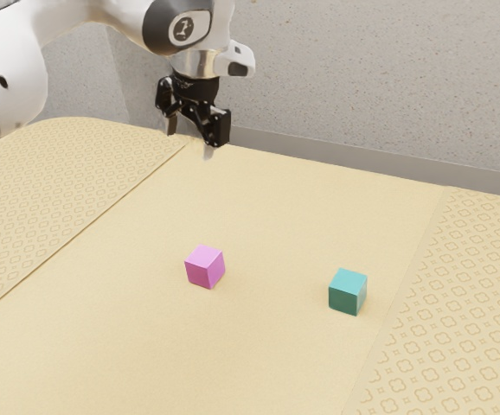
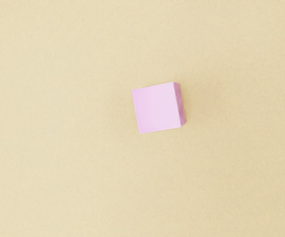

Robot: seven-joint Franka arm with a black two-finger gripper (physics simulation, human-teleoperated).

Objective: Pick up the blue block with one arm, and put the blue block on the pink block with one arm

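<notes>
- One pincer hangs above the far part of the worktop, toward the exterior view's left, its fingers apart and holding nothing.
- One pink block sits mid-worktop.
- One blue block rests on the worktop toward the exterior view's right, slightly nearer, well apart from the pink block.

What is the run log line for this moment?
phase: before grasp | gripper: open, empty, raised above table | blue block: on table, untouched | pink block: on table, apart from blue block
</notes>
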